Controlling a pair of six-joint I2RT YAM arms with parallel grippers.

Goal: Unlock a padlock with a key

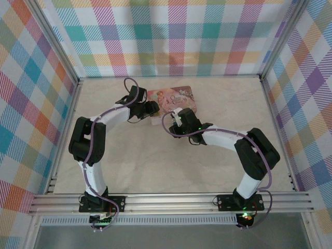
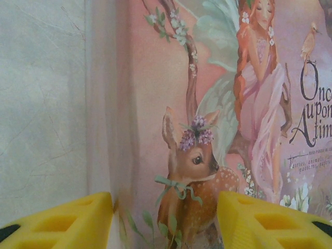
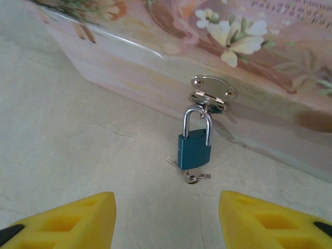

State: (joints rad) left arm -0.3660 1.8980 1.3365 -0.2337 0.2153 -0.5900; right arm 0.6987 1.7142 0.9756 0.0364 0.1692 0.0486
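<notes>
Two right fingers [image 3: 67,220] are standing apart and empty. The padlock [image 3: 194,149] is hanging upright straight ahead between them, from the hasp [image 3: 212,93] of the pink tin [image 3: 129,62]. The key [image 3: 191,176] is sitting at its lower end, by the desk [image 3: 62,140]; whether it is inserted I cannot tell. The left fingers [image 2: 62,220], also apart, are hovering over the tin's lid, so the right arm is looking nearer.

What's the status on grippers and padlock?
Left gripper, right gripper open, empty. Padlock hangs on tin box hasp, key at its base. Approach unobstructed.
</notes>
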